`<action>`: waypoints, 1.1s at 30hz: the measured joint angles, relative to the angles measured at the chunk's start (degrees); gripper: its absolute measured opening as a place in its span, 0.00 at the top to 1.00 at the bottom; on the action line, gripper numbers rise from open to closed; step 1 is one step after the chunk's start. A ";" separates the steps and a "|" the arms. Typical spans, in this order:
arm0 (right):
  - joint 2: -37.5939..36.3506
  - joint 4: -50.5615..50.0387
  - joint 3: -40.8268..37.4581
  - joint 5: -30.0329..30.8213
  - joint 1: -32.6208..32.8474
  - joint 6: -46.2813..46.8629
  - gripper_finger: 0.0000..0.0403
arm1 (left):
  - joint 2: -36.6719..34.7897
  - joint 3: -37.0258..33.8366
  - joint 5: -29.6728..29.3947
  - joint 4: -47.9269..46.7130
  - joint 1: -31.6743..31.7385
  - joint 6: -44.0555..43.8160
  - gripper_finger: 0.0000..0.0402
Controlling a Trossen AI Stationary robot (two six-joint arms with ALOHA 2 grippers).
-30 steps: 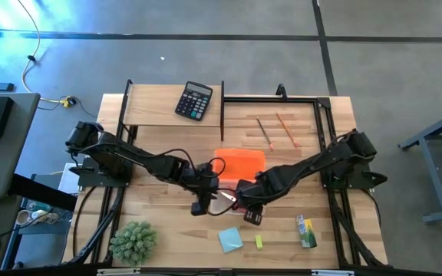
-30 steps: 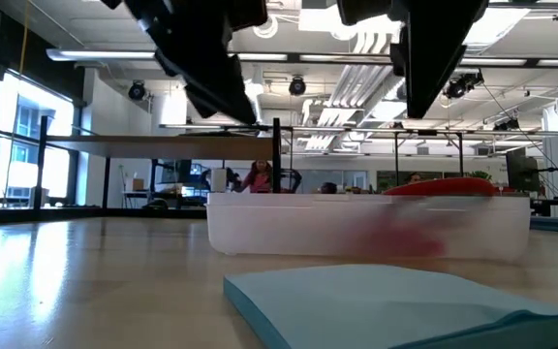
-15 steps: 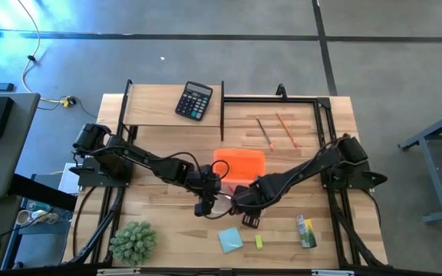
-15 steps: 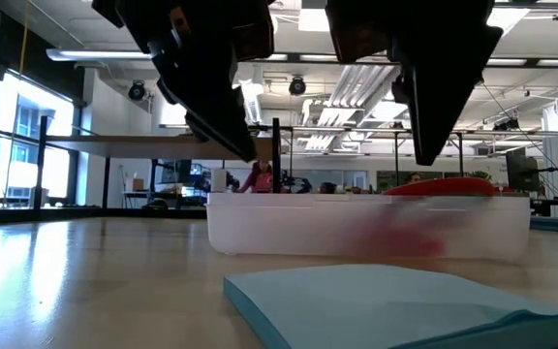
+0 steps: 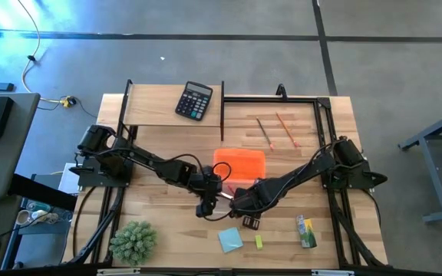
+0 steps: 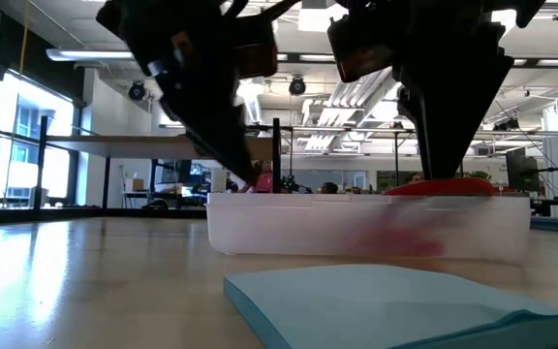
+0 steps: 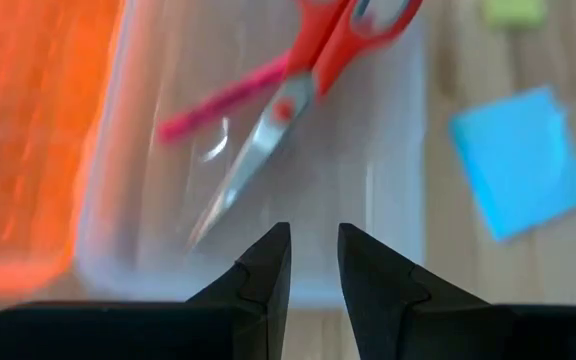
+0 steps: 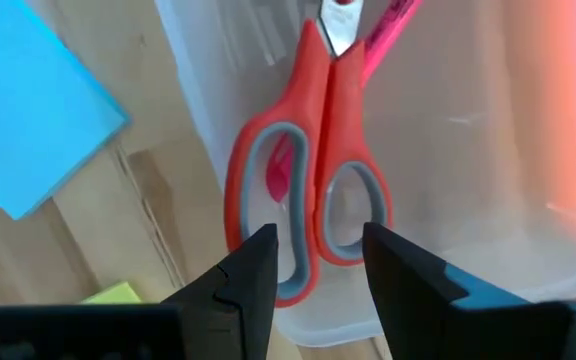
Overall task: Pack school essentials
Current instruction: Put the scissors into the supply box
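A clear plastic box (image 6: 366,228) stands mid-table. The red-handled scissors (image 8: 313,190) (image 7: 308,90) and the pink pen (image 7: 223,100) lie in it, the scissors' handles up on its rim. Both grippers hang over it: my left gripper (image 5: 209,201) (image 7: 314,265) is open by a narrow gap, above the box's wall near the blade tips. My right gripper (image 5: 235,201) (image 8: 318,265) is open above the scissors' handle loops. The light-blue notepad (image 5: 230,239), the yellow block (image 5: 258,242) and the green-yellow packet (image 5: 306,231) lie flat near the near edge. Two pencils (image 5: 265,132) (image 5: 286,129) lie toward the far edge.
An orange lid (image 5: 240,163) lies beside the box on its far side. A black calculator (image 5: 194,100) sits on a raised shelf at the far edge. A spiky green plant (image 5: 134,241) stands at the near left corner. Metal frame posts line the left and right table sides.
Both grippers have come down toward the box. The right gripper has barely shifted sideways over the box. The scissors, pen and box have stayed where they were.
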 joint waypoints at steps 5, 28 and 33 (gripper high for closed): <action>0.00 -1.07 0.00 1.33 -0.25 0.01 0.65 | 1.65 -0.04 1.27 -0.30 -0.04 -0.78 0.81; 3.06 0.01 0.02 0.16 0.88 -0.58 0.65 | 1.91 -0.12 2.82 -0.21 -0.09 -0.93 0.81; 2.84 -1.62 0.02 2.75 0.24 0.94 0.65 | 1.91 -0.12 2.82 -0.21 -0.09 -0.94 0.81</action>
